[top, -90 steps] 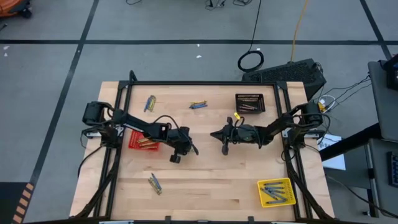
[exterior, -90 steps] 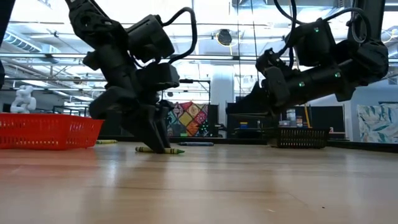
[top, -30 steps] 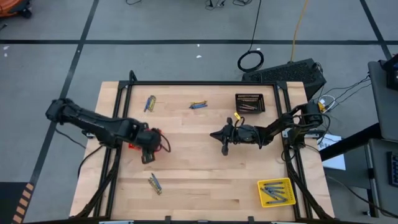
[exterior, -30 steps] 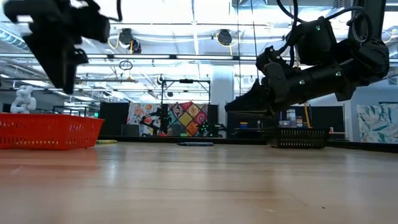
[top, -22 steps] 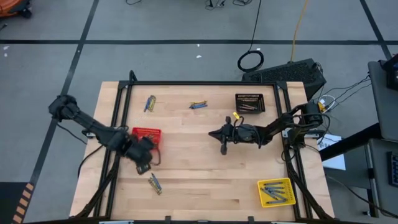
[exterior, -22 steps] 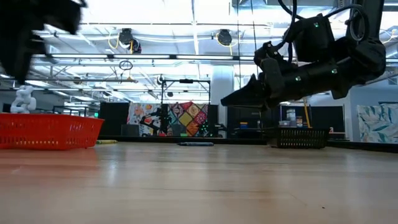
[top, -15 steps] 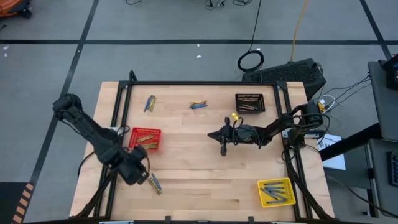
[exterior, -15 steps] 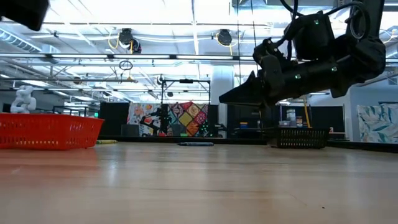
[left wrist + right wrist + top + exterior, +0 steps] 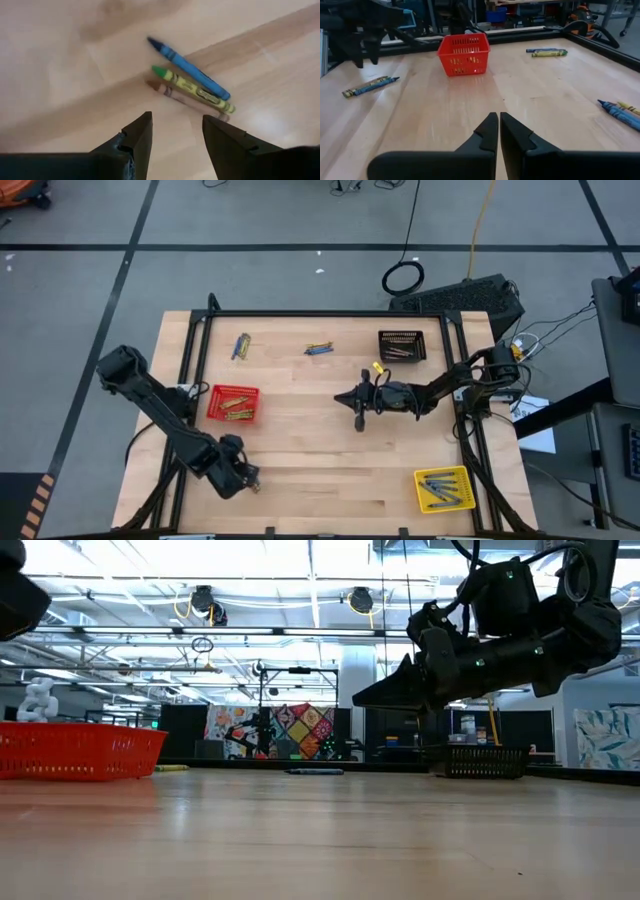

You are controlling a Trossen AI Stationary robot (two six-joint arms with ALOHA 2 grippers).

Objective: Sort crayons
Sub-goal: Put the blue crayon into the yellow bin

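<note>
Three crayons lie side by side on the wood in the left wrist view: a blue one (image 9: 188,68), a green-yellow one (image 9: 194,89) and a brown one (image 9: 184,100). My left gripper (image 9: 175,132) is open and empty just above them, near the table's front left (image 9: 243,476). My right gripper (image 9: 498,131) is shut and empty, hovering above the table's middle (image 9: 360,408). More crayons (image 9: 380,367) lie at the far left (image 9: 241,345), at the far middle (image 9: 319,348) and in the black basket.
A red basket (image 9: 233,403) with yellowish crayons stands at the left. A black basket (image 9: 402,345) stands at the far right, and a yellow basket (image 9: 445,490) with blue crayons at the near right. A black frame (image 9: 320,314) runs along the table's edges.
My left gripper has swung from above the red basket toward the table's near edge and now hangs over the three crayons at the front left. A green-yellow crayon has gone from the table into the red basket; the other crayons and the baskets have stayed where they were.
</note>
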